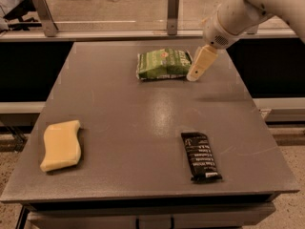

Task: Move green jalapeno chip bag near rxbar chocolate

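Note:
The green jalapeno chip bag (163, 64) lies flat at the far middle of the grey table (124, 109). The rxbar chocolate (200, 156), a slim black bar with white text, lies near the front right. My gripper (194, 75) hangs from the white arm at the upper right, its cream fingers pointing down and left, with the tips just at the bag's right edge. It holds nothing.
A yellow wavy sponge (61, 144) lies at the front left of the table. A glass barrier with metal posts (173, 12) runs along the far edge. The table's right edge drops off beside the arm.

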You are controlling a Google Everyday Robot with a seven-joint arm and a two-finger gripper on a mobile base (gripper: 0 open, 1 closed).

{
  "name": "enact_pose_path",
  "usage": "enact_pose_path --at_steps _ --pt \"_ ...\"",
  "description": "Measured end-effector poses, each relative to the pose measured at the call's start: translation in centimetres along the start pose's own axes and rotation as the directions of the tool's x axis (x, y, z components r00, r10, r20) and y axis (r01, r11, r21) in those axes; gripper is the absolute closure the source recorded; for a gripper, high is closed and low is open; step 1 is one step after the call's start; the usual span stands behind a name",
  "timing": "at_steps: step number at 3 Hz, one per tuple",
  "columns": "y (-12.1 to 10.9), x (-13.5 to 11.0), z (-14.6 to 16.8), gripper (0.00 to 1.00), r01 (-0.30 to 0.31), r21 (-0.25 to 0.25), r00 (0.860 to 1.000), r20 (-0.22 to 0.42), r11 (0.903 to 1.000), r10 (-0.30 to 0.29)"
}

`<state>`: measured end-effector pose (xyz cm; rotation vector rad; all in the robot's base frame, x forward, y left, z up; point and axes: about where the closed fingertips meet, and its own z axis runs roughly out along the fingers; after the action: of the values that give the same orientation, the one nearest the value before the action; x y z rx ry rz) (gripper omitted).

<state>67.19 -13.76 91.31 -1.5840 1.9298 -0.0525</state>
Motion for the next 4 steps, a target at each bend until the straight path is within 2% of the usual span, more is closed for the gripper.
enact_pose_path --at_steps 1,2,3,4 --pt "0.0 -0.9 3.5 0.0 -0.022 -0.022 0.999 0.03 0.9995 0.022" --pt "0.1 -1.5 6.1 0.19 -0.038 -0.035 0.999 0.037 0.9987 0.039" --pt "0.4 -2.4 6.7 0.42 -0.024 -0.041 0.997 0.071 0.9989 0.027" --pt "1.0 -3.6 6.0 0.65 0.018 -0.05 0.994 0.112 0.9986 -0.012"
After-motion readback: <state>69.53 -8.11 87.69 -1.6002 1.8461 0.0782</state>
